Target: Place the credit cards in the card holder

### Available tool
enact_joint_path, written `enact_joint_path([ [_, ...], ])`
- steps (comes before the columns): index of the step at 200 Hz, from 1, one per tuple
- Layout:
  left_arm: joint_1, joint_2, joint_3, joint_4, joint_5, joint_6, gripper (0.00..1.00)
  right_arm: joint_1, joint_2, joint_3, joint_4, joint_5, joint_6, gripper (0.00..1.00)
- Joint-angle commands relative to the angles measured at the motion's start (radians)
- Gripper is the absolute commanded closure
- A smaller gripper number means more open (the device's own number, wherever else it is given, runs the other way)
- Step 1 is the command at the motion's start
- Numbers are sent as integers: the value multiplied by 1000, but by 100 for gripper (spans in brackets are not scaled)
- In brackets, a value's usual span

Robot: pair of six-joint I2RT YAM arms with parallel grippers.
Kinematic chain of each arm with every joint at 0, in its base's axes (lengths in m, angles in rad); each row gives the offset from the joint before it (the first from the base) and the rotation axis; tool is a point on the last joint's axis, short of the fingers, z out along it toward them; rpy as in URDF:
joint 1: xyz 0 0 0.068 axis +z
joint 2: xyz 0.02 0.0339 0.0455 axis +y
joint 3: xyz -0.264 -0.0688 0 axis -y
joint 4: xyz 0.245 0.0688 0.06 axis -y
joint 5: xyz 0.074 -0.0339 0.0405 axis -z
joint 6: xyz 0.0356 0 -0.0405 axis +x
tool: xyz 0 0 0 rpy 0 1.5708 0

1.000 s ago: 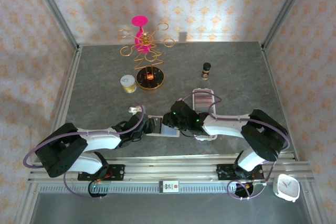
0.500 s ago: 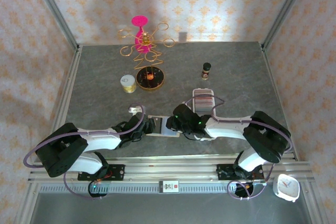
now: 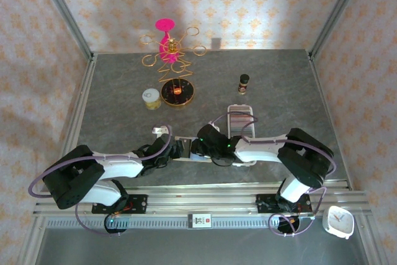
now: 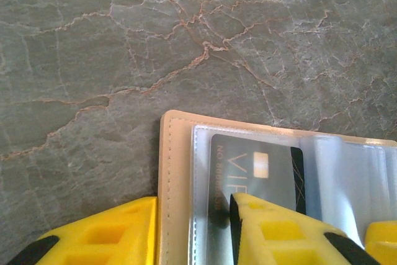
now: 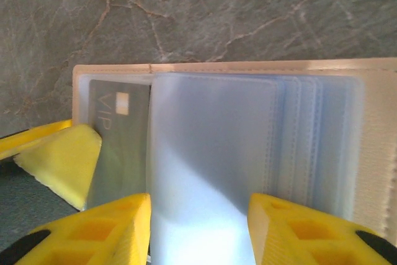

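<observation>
Left gripper (image 4: 192, 231) pinching card holder (image 4: 175, 172) edge, pinning it open at table centre-front. Right gripper (image 5: 198, 228) part open, straddling clear sleeves (image 5: 248, 147). One grey VIP card (image 4: 254, 169) sleeved; remaining credit cards (image 3: 240, 118) waiting in white tray (image 3: 240, 108) at two o'clock.

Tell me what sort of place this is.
Most likely a staged robot test cell, not a home: a marble-look table framed by aluminium rails, patterned wallpaper panels as walls, and props such as a gold wire stand and a card holder.
</observation>
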Motion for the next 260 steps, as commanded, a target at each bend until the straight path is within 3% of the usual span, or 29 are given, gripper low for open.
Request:
enact_joint_path([
  [1, -47, 81, -45, -47, 224, -47, 68, 8, 43, 7, 0, -10, 18, 54],
  [260, -50, 72, -81, 13, 217, -103, 75, 8, 72, 26, 301, -128, 93, 52],
])
